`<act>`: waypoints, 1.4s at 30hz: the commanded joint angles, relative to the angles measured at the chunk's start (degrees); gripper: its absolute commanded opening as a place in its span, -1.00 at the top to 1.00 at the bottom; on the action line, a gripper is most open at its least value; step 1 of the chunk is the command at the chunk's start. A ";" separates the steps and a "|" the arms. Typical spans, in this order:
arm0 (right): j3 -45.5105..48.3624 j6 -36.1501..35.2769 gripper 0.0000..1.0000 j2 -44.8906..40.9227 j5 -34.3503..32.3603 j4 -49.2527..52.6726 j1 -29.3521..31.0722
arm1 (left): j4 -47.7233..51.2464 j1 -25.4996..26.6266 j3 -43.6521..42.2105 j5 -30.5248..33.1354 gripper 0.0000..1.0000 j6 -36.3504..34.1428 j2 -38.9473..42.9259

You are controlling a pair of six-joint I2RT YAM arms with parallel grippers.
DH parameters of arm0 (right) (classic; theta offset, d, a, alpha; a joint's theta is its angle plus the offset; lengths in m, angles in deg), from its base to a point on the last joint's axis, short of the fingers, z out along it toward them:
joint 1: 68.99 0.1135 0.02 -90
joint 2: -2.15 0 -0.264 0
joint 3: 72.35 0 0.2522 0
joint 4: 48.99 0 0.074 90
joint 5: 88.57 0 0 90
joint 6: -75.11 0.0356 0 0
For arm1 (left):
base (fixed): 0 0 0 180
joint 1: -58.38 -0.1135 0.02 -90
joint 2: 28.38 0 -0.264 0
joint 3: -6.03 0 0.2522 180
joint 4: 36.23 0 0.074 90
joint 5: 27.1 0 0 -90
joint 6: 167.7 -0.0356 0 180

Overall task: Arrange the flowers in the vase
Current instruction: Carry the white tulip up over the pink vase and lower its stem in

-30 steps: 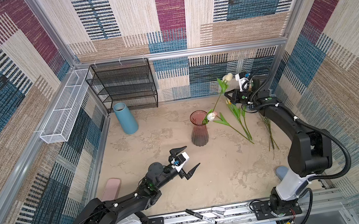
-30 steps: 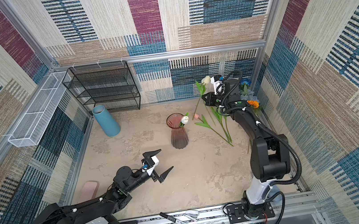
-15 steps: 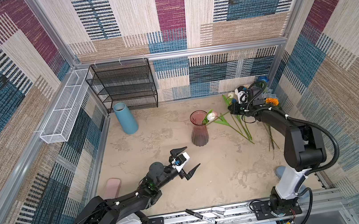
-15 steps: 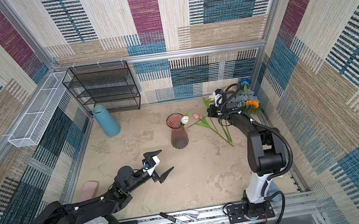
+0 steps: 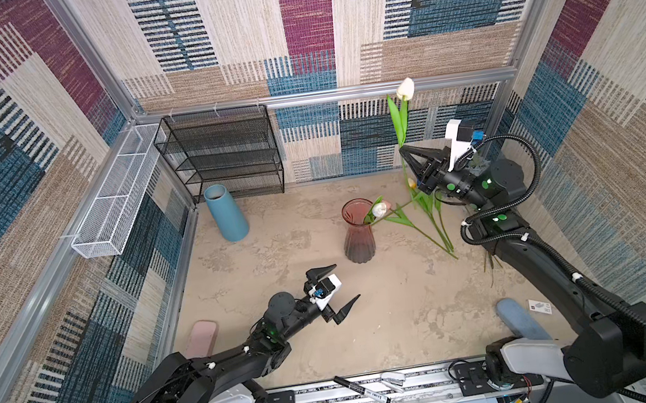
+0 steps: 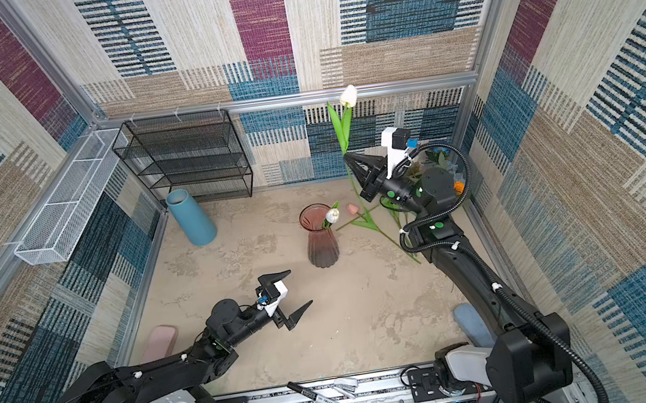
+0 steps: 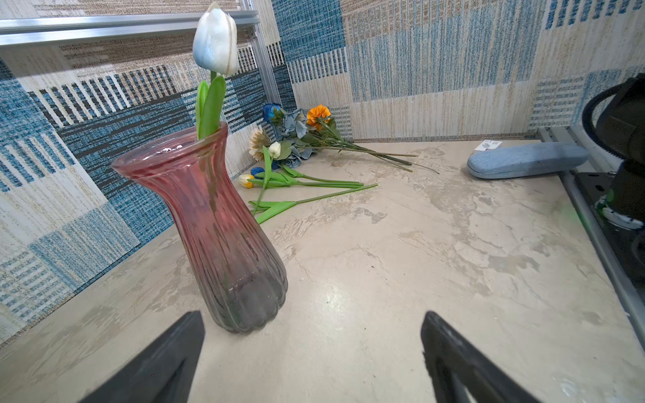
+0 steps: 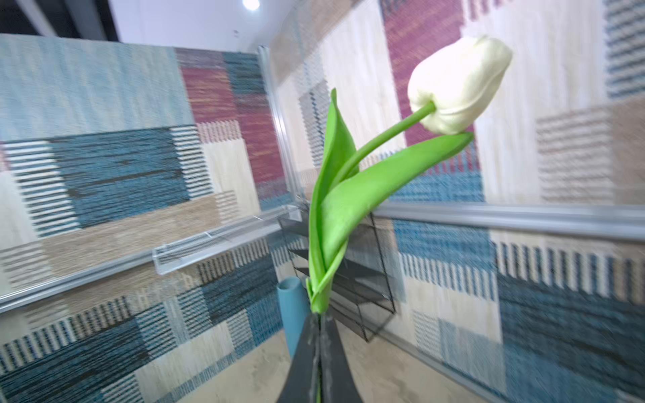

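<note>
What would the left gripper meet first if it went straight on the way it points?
Probably the pink vase, standing close ahead of the open left gripper, off-centre, in line with one finger; depth is unclear.

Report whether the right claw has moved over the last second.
Yes. The right claw, shut on the white long-stemmed tulip, has moved upward: the bloom now reaches the aluminium back-wall rail, having been well below it.

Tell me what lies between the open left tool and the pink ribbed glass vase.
Nothing: only bare mottled beige tabletop separates the left tool from the pink ribbed glass vase, as both top views and the left wrist view show.
</note>
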 commanded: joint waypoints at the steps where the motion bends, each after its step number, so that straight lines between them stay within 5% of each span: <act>1: -0.41 5.20 1.00 2.37 0.84 -18.48 4.89 | -3.02 -0.04 -0.15 0.08 -1.00 1.22 0.06; 8: -8.76 1.50 1.00 15.18 -1.42 -26.14 8.57 | -2.33 -0.01 -0.46 0.16 -1.00 0.90 1.46; 15: -14.89 6.19 1.00 29.31 1.75 -33.31 8.57 | 1.05 0.01 -0.37 0.21 -1.00 0.12 4.99; 20: -17.83 -2.64 1.00 30.94 3.22 -23.02 7.85 | 0.55 0.05 -0.56 0.35 -1.00 -0.09 4.89; 25: -22.99 -4.11 1.00 34.32 12.41 -14.49 6.02 | 0.48 0.03 -0.49 0.61 -1.00 -0.17 4.59; 33: -27.97 -0.71 1.00 39.72 25.02 -11.02 2.50 | -0.09 0.08 -0.38 0.53 -1.00 -0.19 3.61; 42: -24.92 13.49 1.00 41.22 26.87 -27.82 2.66 | -0.95 0.05 -0.30 0.54 -1.00 -0.13 2.13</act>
